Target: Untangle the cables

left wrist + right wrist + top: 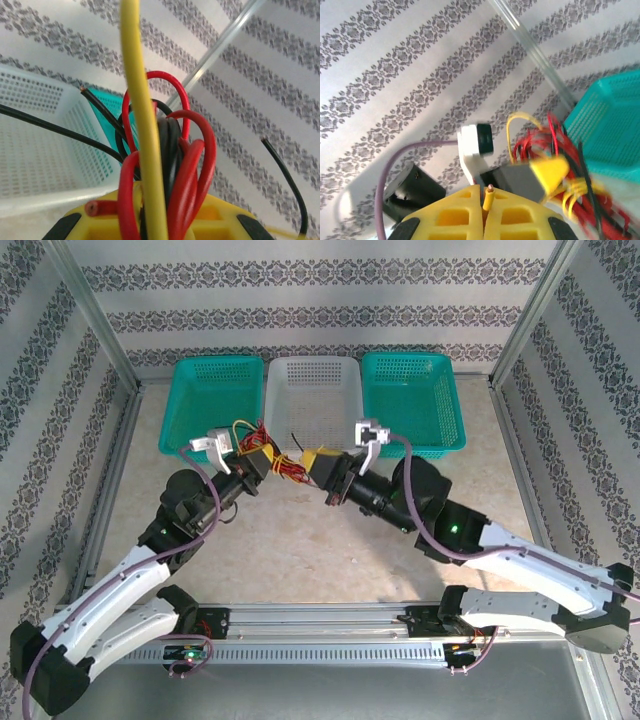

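- From above, the cables (283, 464) are seen bunched between the left gripper (262, 462) and the right gripper (322, 466), just before the near rim of the white basket (312, 380).
- The left wrist view adds detail: red loops, black strands and one yellow strand are clamped between nearly closed fingers (220, 222).
- The right wrist view adds a yellow wire end (490, 192) pinched in fully closed jaws.
- The white basket is flanked by teal baskets (212, 390).
- Bare table (330, 560) is left open toward the bases and is bounded at the sides by metal rails (113, 490).
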`<state>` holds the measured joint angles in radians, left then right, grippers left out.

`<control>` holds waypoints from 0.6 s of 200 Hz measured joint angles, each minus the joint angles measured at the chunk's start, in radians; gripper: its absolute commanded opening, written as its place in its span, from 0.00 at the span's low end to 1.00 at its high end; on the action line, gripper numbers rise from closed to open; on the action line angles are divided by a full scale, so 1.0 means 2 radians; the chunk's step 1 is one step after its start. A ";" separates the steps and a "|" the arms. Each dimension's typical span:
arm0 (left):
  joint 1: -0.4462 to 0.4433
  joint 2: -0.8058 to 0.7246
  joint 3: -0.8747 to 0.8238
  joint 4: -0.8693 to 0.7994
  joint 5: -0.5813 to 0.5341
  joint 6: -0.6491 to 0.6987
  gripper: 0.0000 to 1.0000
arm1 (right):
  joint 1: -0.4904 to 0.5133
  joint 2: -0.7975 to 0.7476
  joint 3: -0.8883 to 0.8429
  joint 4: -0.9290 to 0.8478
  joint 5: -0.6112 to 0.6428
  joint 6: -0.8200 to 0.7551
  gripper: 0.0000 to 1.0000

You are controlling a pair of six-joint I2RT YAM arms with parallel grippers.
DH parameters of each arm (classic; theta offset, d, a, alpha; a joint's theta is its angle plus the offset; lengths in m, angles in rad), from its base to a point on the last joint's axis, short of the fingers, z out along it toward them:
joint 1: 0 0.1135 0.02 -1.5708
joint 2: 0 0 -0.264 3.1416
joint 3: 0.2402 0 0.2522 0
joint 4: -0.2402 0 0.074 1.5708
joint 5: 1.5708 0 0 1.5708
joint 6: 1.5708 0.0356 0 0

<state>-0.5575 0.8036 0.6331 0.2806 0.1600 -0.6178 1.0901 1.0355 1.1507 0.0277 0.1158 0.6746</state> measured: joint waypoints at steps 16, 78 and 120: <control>-0.002 -0.014 0.000 -0.012 0.024 0.006 0.00 | -0.002 0.033 0.081 -0.075 0.011 -0.038 0.00; -0.002 -0.012 -0.009 0.068 0.220 -0.046 0.00 | -0.149 0.108 0.240 -0.238 -0.042 -0.085 0.00; -0.002 0.026 0.041 0.117 0.316 -0.112 0.00 | -0.233 0.120 0.210 -0.230 -0.130 -0.045 0.00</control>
<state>-0.5610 0.8551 0.7147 0.5140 0.7914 -0.8413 0.6239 1.2762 1.5711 -0.4320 -0.1444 0.5846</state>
